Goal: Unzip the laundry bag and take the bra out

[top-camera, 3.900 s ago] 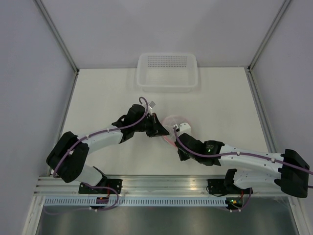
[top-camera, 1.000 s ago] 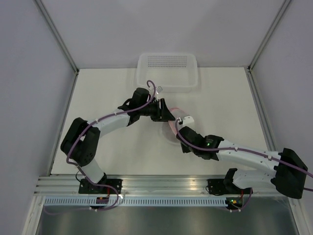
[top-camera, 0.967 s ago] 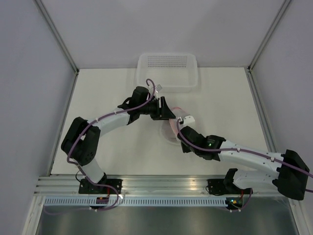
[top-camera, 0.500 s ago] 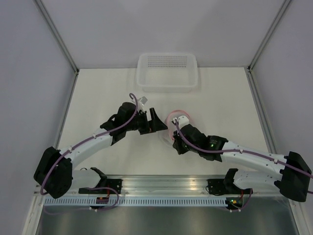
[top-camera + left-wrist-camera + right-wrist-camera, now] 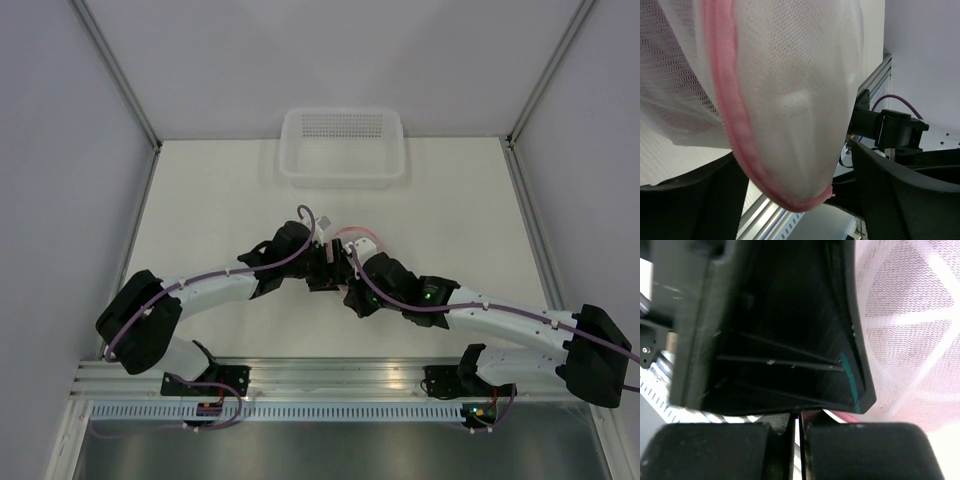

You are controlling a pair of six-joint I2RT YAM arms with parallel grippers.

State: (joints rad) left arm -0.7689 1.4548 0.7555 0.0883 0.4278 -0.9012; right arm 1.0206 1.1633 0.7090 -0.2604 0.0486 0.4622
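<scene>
Laundry bag (image 5: 790, 100) of white mesh sits between the left gripper's (image 5: 795, 165) widely spread fingers (image 5: 900, 200); the right gripper (image 5: 796, 432), just beside it, is clenched tight, its catch hidden.

A clear plastic basket (image 5: 341, 179) sits well beyond the left claw (image 5: 328, 270) and the right claw (image 5: 350, 276), straight ahead of them at the far edge, and its dotted far side shows. It stands apart from both claws. A pale table (image 5: 215, 200) spreads beneath the claws and out to either side. Behind them, at the near edge, runs a silver metal rail (image 5: 330, 372), with a white slotted strip (image 5: 340, 411) just behind it. Far ahead of the claws rises a plain grey wall (image 5: 330, 50), with a slanting metal post (image 5: 115, 75) at the left.
</scene>
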